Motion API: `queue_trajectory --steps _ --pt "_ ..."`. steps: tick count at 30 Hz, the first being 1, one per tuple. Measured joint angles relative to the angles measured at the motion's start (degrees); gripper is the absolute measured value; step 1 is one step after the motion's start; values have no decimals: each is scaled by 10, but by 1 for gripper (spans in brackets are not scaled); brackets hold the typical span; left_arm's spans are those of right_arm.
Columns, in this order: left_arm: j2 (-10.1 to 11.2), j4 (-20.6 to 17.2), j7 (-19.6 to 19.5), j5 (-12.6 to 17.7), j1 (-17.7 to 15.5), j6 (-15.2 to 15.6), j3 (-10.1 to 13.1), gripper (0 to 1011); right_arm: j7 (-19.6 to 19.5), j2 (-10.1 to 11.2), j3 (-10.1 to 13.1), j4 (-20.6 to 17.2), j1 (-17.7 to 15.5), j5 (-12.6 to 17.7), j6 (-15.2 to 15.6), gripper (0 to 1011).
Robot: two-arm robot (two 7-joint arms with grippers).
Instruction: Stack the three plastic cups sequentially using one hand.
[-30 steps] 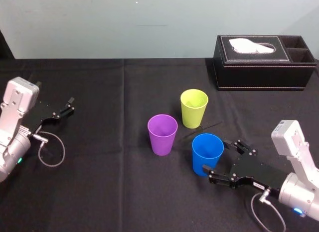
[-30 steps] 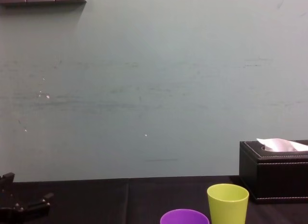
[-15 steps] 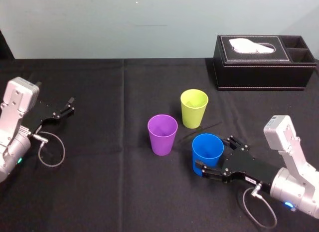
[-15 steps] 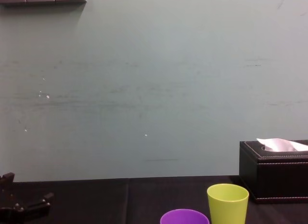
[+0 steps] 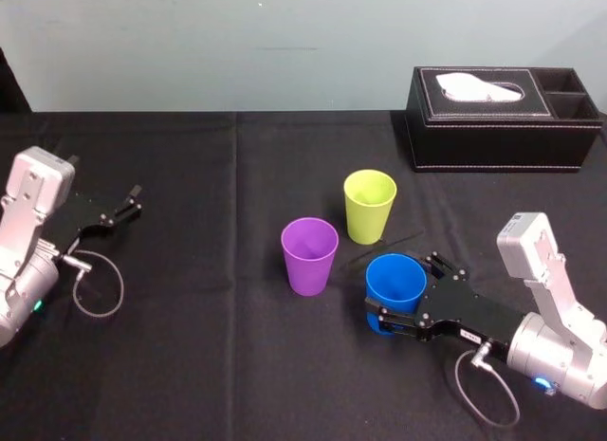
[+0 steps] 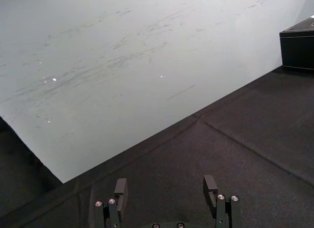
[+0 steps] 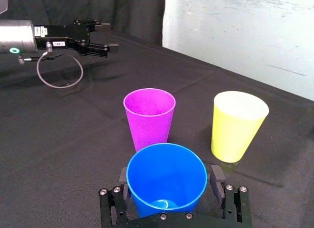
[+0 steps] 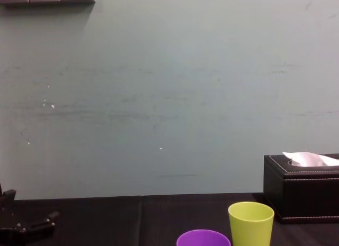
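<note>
Three cups stood upright and apart: purple cup (image 5: 309,255), yellow-green cup (image 5: 369,205), blue cup (image 5: 395,278) nearest. Right gripper (image 5: 400,287) flanked the blue cup, jaws wide, apparently readying a grasp; left gripper (image 5: 128,206) lay parked far left, jaws apart.

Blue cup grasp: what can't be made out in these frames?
- Blue cup, lower wall: head view, hidden behind the open right end effector straddling it.
- Purple cup, body: chest view, cut off by the bottom edge.
- Left end effector, parked at left: chest view, cut by the left edge.
</note>
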Motion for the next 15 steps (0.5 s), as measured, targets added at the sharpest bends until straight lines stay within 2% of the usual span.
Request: queue_trajectory --steps 6,12,15 --pt "0 0 0 0 0 0 0 1011 0 1 1 -1 -1 1 0 965" --pt "0 0 0 0 0 0 0 1011 0 1 1 -2 -2 1 0 816" --pt "0 0 0 0 0 0 0 1011 0 1 1 -2 -2 1 0 784"
